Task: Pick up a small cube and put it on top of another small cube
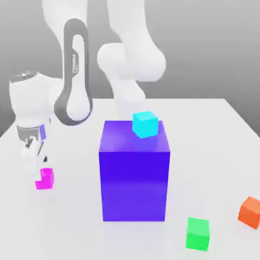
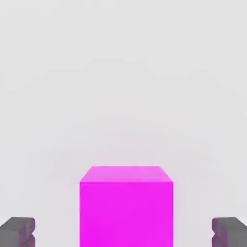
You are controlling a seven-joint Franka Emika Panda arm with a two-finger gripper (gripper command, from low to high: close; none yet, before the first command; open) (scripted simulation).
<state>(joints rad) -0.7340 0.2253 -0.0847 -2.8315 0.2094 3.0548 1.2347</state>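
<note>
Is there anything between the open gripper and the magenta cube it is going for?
Nothing visible. The gripper hangs open just above the magenta cube; in the hand view the cube sits between the fingertips on bare table.

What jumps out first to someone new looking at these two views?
The big purple-blue block in the middle of the white table, with a cyan cube on its top. At the exterior view's left, the gripper hangs with open jaws just above the small pink cube, which sits between the fingertips in the hand view. A green cube and an orange cube lie near the front right.
</note>
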